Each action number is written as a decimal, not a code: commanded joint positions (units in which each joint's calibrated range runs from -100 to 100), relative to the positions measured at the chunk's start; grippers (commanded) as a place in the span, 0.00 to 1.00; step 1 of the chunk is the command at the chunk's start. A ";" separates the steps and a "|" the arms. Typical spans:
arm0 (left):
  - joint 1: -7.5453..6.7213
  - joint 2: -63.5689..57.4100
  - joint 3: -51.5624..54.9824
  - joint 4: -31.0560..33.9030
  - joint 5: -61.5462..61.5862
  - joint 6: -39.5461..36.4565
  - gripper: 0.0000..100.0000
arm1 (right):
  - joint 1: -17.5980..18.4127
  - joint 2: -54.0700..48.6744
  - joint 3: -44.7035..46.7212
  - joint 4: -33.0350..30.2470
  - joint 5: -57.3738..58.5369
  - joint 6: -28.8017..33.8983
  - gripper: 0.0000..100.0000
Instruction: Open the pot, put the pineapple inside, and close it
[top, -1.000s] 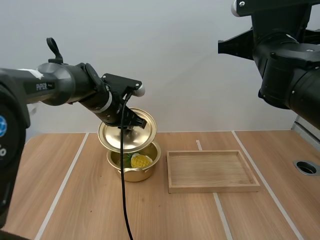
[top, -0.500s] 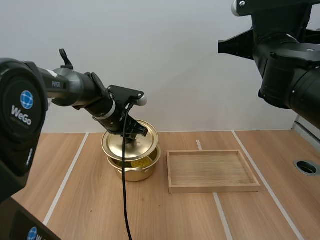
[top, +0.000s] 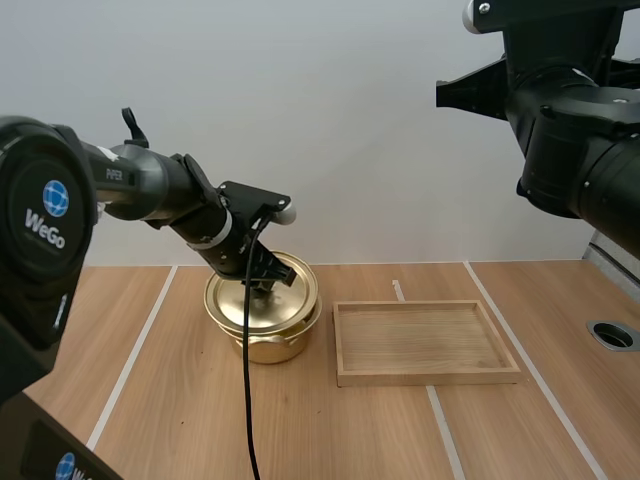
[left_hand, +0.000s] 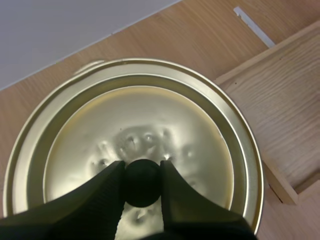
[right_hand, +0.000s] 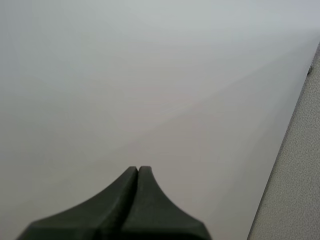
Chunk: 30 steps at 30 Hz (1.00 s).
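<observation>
From high: lid (top: 250, 305) held tilted just over pot (top: 268, 347), on the table (top: 170, 400) beside wooden tray (top: 425, 377) (not touching). At left wrist: left gripper (left_hand: 142, 165) fingers clamped on lid's knob (left_hand: 142, 182). At right wrist: right gripper (right_hand: 137, 170) fingers pressed together, holding nothing.

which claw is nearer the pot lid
Left. The left claw pinches the knob of the lid over the pot. The right claw, shut on nothing, is held high, well away from it.

High view behind and above the pot (top: 264, 346), facing forward and down, left wrist view close over its lid (left_hand: 150, 112), both sharing lid and wooden tray (top: 425, 343), right wrist view facing elsewhere.
</observation>
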 joint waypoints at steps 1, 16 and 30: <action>-0.24 0.00 1.58 -2.01 -0.62 1.38 0.00 | -0.19 -0.75 -0.03 0.32 -1.00 -0.34 0.00; -0.24 5.82 2.64 -4.83 -3.37 4.52 0.00 | -0.19 -0.75 -0.03 0.32 -1.00 -0.34 0.00; -0.24 5.79 2.64 -5.30 -7.64 5.29 0.00 | -0.19 -0.75 -0.03 0.32 -1.00 -0.34 0.00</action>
